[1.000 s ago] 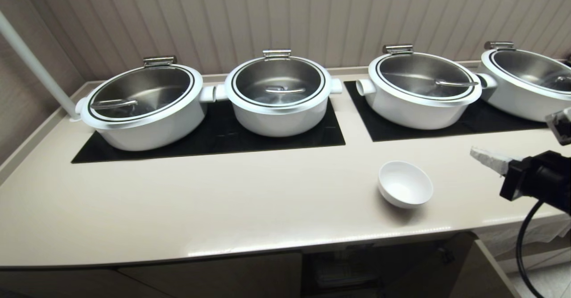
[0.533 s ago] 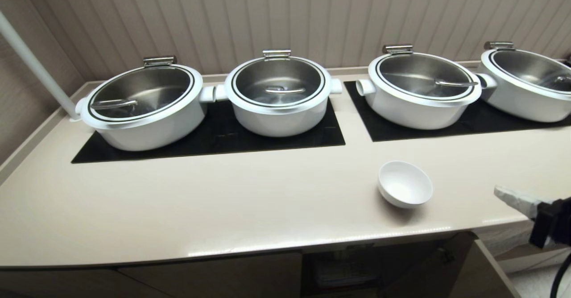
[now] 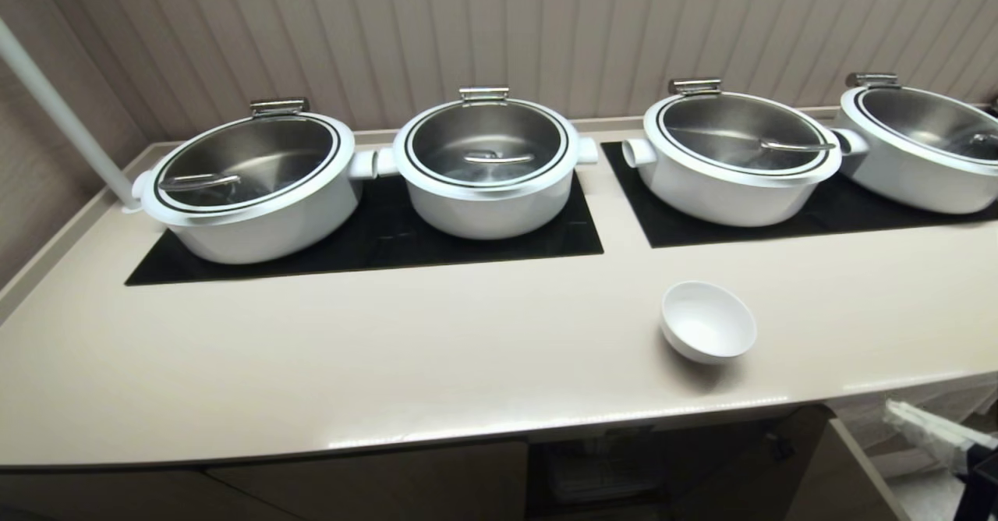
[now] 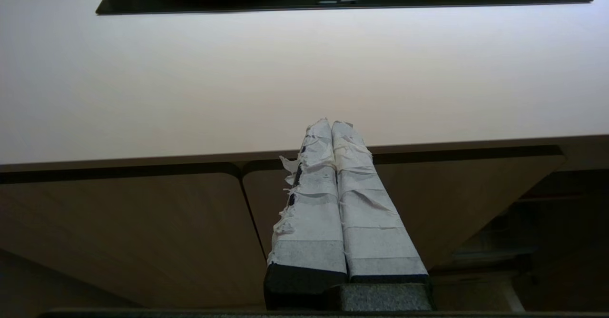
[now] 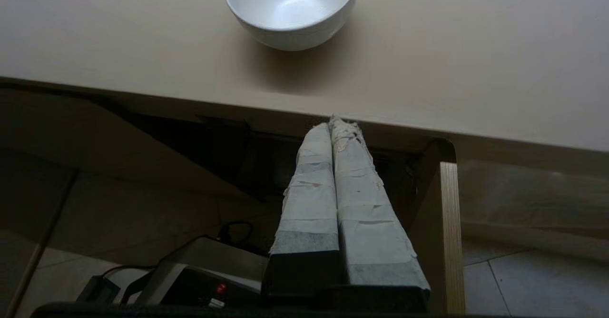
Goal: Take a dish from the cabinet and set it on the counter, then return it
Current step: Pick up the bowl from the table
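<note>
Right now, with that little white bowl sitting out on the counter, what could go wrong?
The dish sits close to the front edge of the counter, so a clumsy nudge could push it off. The right gripper, shut and below the counter edge, might bump that edge when it comes up. The cabinet door stands open beneath, where the arm could catch on it.

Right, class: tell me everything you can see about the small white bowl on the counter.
The small white bowl is plain, round and glossy, ceramic by its look, and empty, with a tiny grey mark just inside its rim. It stands upright on the cream counter, near the front edge, in front of the black glass panels and the lidded pots. Only the counter touches it; no gripper holds it. A soft shadow lies beneath it.
</note>
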Controlling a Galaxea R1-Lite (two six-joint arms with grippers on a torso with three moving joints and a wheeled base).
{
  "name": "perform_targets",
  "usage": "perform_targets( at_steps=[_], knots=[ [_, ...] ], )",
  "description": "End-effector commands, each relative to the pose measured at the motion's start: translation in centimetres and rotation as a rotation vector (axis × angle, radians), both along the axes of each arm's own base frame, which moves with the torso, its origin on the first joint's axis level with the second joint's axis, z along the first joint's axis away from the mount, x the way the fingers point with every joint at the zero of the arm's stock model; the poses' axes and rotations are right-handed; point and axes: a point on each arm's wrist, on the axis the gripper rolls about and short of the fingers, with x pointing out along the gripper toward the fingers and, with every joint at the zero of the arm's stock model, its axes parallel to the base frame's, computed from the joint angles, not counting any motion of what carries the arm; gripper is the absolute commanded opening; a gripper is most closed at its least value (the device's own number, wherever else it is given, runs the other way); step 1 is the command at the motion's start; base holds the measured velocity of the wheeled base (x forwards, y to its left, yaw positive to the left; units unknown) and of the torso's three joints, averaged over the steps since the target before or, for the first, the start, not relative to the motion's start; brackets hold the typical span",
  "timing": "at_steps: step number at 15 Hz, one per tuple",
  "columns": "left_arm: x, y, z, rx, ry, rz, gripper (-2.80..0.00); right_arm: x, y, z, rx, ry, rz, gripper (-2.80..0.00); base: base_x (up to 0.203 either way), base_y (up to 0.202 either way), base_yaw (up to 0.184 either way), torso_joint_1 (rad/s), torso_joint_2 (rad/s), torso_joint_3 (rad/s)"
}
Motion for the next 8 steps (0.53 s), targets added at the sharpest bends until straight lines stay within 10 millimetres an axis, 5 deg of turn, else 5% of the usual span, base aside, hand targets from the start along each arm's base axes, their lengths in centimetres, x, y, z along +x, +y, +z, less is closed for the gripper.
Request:
perform_targets(
  at_steps=[1, 8],
  knots=[
    [0.0, 0.0, 0.0, -0.001, -0.001, 0.001, -2.80, -1.4, 0.2, -1.1, 0.001, 0.022, 0.003, -2.80, 0.000, 0.000, 0.000, 0.000, 0.00, 0.000],
    [0.0, 0.0, 0.0, -0.001, -0.002, 0.001, -2.80, -5.0, 0.7, -1.8, -0.001, 0.023, 0.003, -2.80, 0.000, 0.000, 0.000, 0.000, 0.00, 0.000]
  ],
)
